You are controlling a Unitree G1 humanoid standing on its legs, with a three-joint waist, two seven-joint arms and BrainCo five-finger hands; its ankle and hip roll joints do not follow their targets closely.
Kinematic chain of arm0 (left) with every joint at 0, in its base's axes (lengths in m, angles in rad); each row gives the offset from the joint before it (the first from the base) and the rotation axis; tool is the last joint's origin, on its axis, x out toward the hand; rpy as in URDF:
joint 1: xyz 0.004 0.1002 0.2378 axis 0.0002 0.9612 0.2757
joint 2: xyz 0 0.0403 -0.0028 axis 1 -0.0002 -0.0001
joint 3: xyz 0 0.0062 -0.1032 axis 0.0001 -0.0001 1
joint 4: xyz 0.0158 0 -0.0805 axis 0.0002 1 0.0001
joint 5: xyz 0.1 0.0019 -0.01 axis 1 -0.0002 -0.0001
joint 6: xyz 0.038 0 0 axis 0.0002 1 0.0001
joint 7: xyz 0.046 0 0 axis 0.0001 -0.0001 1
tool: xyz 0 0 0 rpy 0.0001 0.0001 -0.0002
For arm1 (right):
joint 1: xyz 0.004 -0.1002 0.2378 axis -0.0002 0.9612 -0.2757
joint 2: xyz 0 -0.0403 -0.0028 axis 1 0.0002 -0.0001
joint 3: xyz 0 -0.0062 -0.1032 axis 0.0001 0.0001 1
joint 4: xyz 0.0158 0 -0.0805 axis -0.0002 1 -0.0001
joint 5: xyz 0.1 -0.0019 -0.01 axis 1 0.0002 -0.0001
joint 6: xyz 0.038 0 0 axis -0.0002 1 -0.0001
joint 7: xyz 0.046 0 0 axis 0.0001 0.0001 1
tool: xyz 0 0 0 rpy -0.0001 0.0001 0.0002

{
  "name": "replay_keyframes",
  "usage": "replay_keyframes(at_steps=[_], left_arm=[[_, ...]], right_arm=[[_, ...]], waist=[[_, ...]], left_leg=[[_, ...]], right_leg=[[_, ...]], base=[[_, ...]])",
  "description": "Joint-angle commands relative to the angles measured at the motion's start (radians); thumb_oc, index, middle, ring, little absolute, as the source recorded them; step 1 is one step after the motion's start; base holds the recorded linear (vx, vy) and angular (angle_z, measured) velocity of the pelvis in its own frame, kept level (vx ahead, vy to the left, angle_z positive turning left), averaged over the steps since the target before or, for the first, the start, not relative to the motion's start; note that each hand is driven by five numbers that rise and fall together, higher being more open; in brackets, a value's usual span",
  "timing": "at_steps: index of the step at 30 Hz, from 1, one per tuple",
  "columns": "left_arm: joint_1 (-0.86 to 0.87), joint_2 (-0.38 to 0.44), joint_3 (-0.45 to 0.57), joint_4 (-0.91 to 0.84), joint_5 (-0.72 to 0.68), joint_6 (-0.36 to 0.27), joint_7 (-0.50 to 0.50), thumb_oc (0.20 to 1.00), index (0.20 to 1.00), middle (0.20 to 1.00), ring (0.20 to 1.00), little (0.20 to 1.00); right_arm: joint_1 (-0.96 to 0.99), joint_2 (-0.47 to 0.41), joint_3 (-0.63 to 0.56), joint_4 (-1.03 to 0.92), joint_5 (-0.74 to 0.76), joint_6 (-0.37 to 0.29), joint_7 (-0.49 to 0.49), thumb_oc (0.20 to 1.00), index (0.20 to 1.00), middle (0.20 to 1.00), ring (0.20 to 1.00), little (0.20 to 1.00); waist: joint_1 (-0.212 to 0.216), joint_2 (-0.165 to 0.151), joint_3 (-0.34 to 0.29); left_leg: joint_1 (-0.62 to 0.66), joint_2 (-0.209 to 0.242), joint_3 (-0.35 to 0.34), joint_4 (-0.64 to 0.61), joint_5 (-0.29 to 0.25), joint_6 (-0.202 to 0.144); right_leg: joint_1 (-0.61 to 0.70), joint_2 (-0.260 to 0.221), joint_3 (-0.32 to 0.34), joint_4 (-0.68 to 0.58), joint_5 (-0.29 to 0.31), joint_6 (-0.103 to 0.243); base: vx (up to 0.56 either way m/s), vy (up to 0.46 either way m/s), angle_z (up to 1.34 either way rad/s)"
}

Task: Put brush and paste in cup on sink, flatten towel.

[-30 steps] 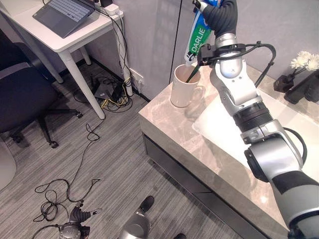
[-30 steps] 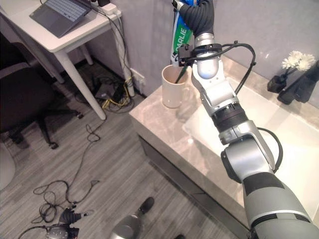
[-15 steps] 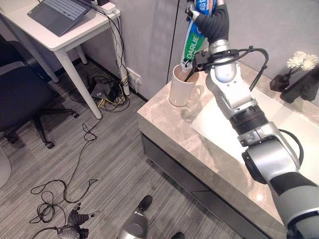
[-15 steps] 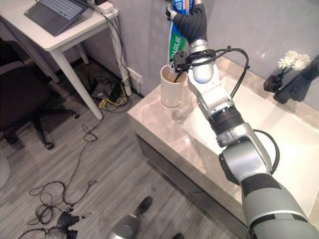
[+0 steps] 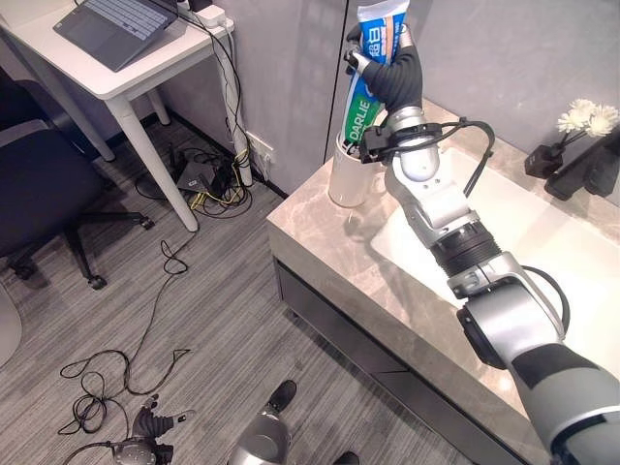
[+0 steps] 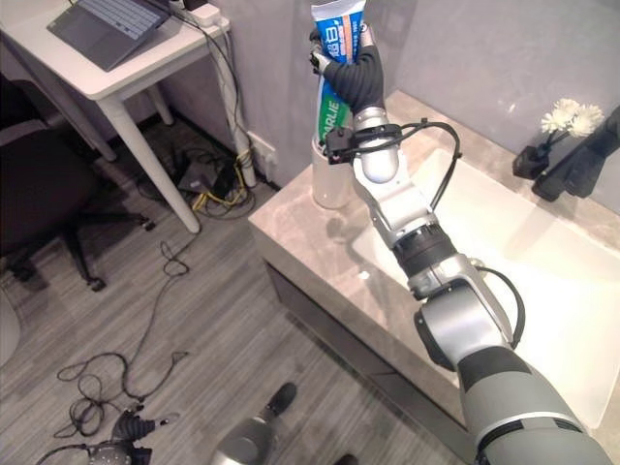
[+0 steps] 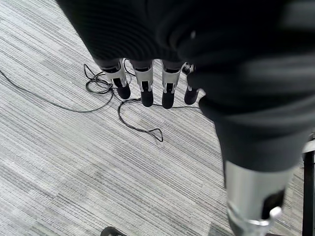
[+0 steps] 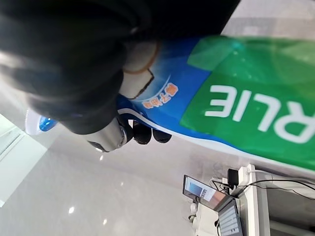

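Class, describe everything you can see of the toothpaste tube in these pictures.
The tube is a flat, glossy, soft-looking one, blue at its upper end, green with white lettering lower down. It stands nearly upright, tilted slightly, with its lower end at or just inside the mouth of the cream cup on the marble counter. The right hand is curled round its upper part. Its cap end is hidden.

Off to my left: a desk corner and its clutter.

On the white desk [image 5: 116,82] I see a grey laptop [image 5: 121,27] and, at the desk's far corner, a white power strip [image 5: 211,14]. A dark chair [image 5: 44,189] stands beside the desk. Under the desk, by the wall, lies a tangle of cables [image 5: 213,174]; a thin black cord [image 5: 155,310] trails from there over the grey floor [image 5: 223,320]. Well apart from the desk, white flowers [image 5: 589,118] stand by the wall.
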Motion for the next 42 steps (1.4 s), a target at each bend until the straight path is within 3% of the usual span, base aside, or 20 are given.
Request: replay_keyframes(at_steps=[1, 10, 11, 13, 14, 34, 38, 40, 42], left_arm=[[0.001, 0.010, 0.003, 0.054, 0.001, -0.014, 0.028, 1.000, 1.000, 1.000, 1.000, 1.000], [0.000, 0.004, 0.003, 0.057, 0.003, -0.015, 0.034, 1.000, 1.000, 1.000, 1.000, 1.000], [0.000, 0.003, 0.001, 0.059, 0.005, -0.016, 0.033, 1.000, 1.000, 1.000, 1.000, 1.000], [0.005, 0.003, -0.002, 0.050, 0.004, -0.016, 0.031, 1.000, 1.000, 1.000, 1.000, 1.000], [0.006, 0.003, -0.002, 0.048, 0.003, -0.016, 0.030, 1.000, 1.000, 1.000, 1.000, 1.000], [-0.039, -0.025, -0.038, 0.131, 0.081, 0.005, 0.041, 1.000, 1.000, 1.000, 1.000, 1.000], [-0.038, -0.033, -0.051, 0.101, 0.103, 0.005, 0.038, 1.000, 1.000, 1.000, 1.000, 1.000], [-0.020, -0.040, -0.059, 0.013, 0.121, -0.002, 0.029, 1.000, 1.000, 1.000, 1.000, 1.000], [-0.005, -0.012, -0.090, -0.160, 0.191, -0.025, 0.051, 1.000, 1.000, 1.000, 1.000, 1.000]], right_arm=[[0.002, -0.022, 0.003, -0.032, -0.016, -0.059, -0.010, 0.200, 0.200, 0.200, 0.200, 0.200], [0.025, -0.025, 0.011, -0.023, -0.040, -0.056, -0.010, 0.200, 0.200, 0.200, 0.200, 0.200], [0.027, -0.025, 0.010, -0.013, -0.041, -0.054, -0.011, 0.241, 0.241, 0.241, 0.241, 0.241], [0.025, -0.025, 0.016, -0.006, -0.033, -0.052, 0.001, 0.865, 0.865, 0.865, 0.865, 0.865], [0.024, -0.027, 0.019, -0.005, -0.032, -0.051, 0.003, 1.000, 1.000, 1.000, 1.000, 1.000], [0.056, -0.057, -0.010, -0.137, -0.102, -0.057, -0.030, 1.000, 1.000, 1.000, 1.000, 1.000], [0.082, -0.096, -0.029, -0.253, -0.173, -0.054, -0.045, 1.000, 1.000, 1.000, 1.000, 1.000], [0.122, -0.181, -0.061, -0.401, -0.302, -0.047, -0.060, 1.000, 1.000, 1.000, 1.000, 1.000], [0.204, -0.196, -0.095, -0.476, -0.328, -0.054, -0.061, 1.000, 1.000, 1.000, 1.000, 1.000]], waist=[[0.002, -0.022, -0.026], [0.004, -0.020, -0.027], [0.004, -0.020, -0.028], [0.004, -0.019, -0.029], [0.004, -0.019, -0.029], [-0.032, -0.011, -0.057], [-0.054, -0.004, -0.071], [-0.100, 0.011, -0.084], [-0.130, 0.019, -0.091]], left_leg=[[0.005, -0.008, 0.045, -0.018, 0.008, 0.044], [0.006, -0.007, 0.045, -0.018, 0.008, 0.045], [0.006, -0.007, 0.045, -0.018, 0.008, 0.046], [0.007, -0.007, 0.046, -0.018, 0.007, 0.045], [0.007, -0.007, 0.047, -0.018, 0.008, 0.045], [0.031, 0.006, 0.074, -0.018, -0.001, 0.042], [0.052, 0.017, 0.102, -0.018, -0.011, 0.042], [0.082, 0.032, 0.150, -0.018, -0.025, 0.044], [0.117, 0.046, 0.196, -0.018, -0.045, 0.047]], right_leg=[[0.012, -0.093, 0.094, -0.001, 0.114, 0.039], [0.010, -0.093, 0.096, -0.001, 0.114, 0.039], [0.010, -0.093, 0.095, -0.001, 0.114, 0.040], [0.011, -0.093, 0.096, -0.001, 0.115, 0.040], [0.011, -0.093, 0.096, -0.001, 0.115, 0.040], [0.020, -0.084, 0.117, -0.001, 0.114, 0.036], [0.023, -0.079, 0.137, -0.001, 0.112, 0.034], [0.020, -0.072, 0.179, -0.001, 0.109, 0.034], [0.022, -0.064, 0.227, -0.001, 0.103, 0.031]], base=[[0.00, 0.000, 0.00], [0.00, 0.000, 0.00], [0.00, 0.000, 0.00], [0.00, 0.000, 0.00], [0.00, 0.000, 0.00], [0.00, -0.001, -0.01], [-0.01, 0.003, -0.11], [-0.02, 0.036, -0.51], [-0.03, 0.026, -0.82]])
